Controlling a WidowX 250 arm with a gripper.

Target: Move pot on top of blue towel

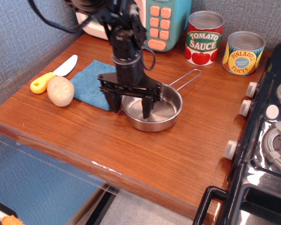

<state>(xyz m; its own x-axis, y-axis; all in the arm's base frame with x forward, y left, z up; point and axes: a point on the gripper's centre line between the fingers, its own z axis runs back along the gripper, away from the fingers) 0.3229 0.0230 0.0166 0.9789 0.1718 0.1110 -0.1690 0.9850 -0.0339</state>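
Observation:
The pot [161,112], a small shallow steel pan with a thin wire handle [185,78] pointing back right, sits on the wooden counter. The blue towel [90,84] lies flat just left of it, partly hidden by my arm. My gripper [131,107] is open and lowered over the pot's left rim. One finger [115,102] is outside the rim on the towel side. The other finger [146,107] is inside the pan. Nothing is held.
A white potato-like toy [60,91] and a yellow-handled knife [49,77] lie left of the towel. A toy microwave [159,18] stands at the back. A tomato sauce can [203,37] and a pineapple can [243,52] stand back right. A stove [267,136] borders the right.

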